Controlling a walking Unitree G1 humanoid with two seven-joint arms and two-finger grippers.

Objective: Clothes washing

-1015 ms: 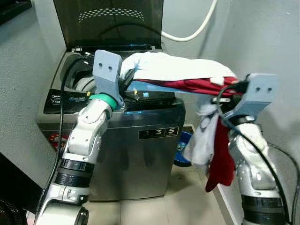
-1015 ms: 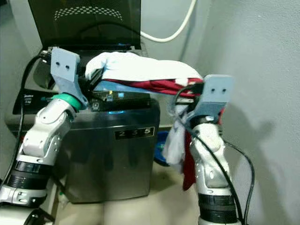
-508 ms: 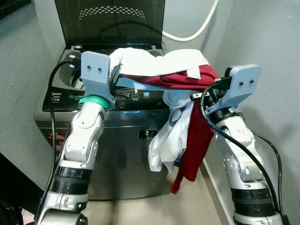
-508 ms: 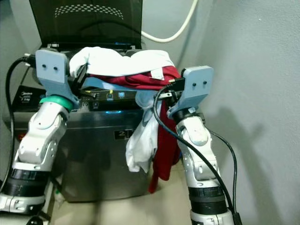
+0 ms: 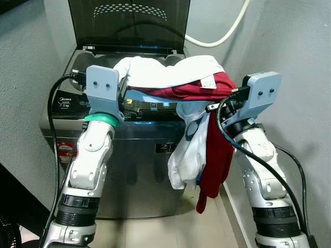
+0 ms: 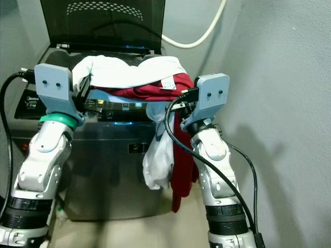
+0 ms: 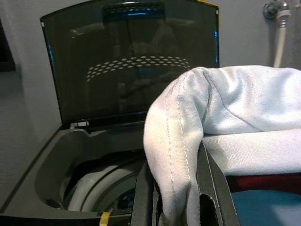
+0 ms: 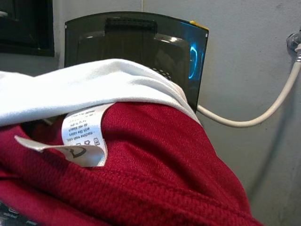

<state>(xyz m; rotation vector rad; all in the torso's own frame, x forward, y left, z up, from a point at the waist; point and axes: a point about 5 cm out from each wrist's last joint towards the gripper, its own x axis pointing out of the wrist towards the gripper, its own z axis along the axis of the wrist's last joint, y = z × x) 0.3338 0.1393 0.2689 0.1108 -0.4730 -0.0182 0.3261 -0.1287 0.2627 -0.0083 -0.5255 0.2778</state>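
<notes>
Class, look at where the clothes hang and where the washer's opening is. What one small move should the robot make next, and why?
Probably carry the bundle forward over the open drum. The left hand pinches the white garment and the right hand bears the red garment, yet both hang down the washing machine front, with its lid already up.

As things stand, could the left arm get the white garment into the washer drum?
Probably yes: the lid stands open, and the left gripper, shut on the white garment, is beside the drum opening.
</notes>
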